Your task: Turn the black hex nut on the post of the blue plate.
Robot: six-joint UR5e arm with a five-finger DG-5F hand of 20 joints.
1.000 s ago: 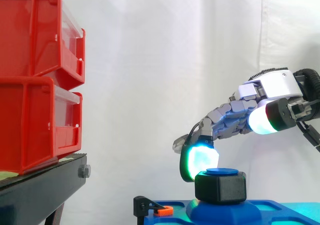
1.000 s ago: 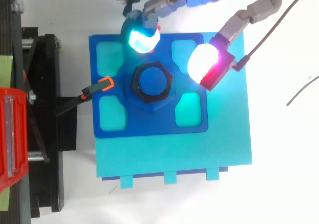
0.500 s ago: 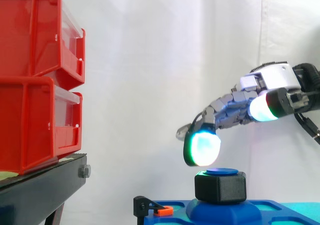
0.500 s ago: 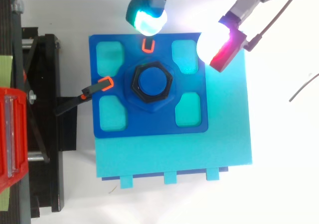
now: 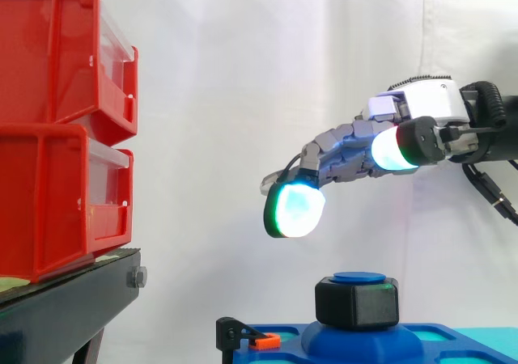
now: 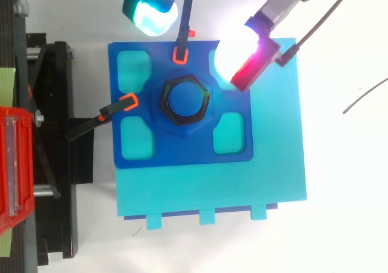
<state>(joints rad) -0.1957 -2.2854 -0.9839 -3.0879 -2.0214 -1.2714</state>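
From the side, the black hex nut [image 5: 356, 303] sits on the post [image 5: 359, 278] of the blue plate [image 5: 364, 341], low and right. The hand [image 5: 348, 150] hovers clear above it, loosely spread and holding nothing. The nut looks rigid, probably light plastic, so opposite flats offer the best grip.

From above, those flats show plainly. The cyan pad [image 6: 150, 15] lies beyond the plate's far edge, and the white pad [image 6: 233, 54] over its far right corner.

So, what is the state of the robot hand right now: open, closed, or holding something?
Robot hand: open, fingers relaxed, holding nothing; it is higher than the black hex nut and apart from it.
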